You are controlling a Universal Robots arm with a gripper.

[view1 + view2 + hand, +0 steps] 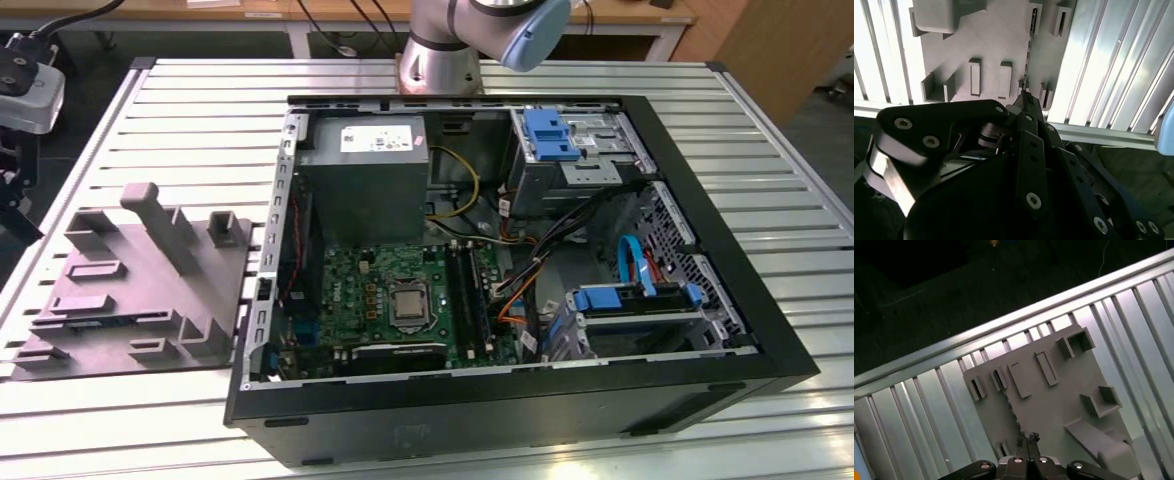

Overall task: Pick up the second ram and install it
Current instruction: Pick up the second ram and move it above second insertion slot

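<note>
No lettering, number or sign is legible except "DELL" on the green motherboard. A white label [380, 138] on the grey power supply [358, 195], in the far part of the open computer case [534, 410] toward the exterior view's left, bears print too small to read.

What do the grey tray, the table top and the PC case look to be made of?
The tray looks like matte grey plastic, moulded or printed: dull, no glints. The table looks like bare aluminium: silvery slats with bright reflections. The case is probably sheet metal, matte black outside, bare grey inside.
</note>
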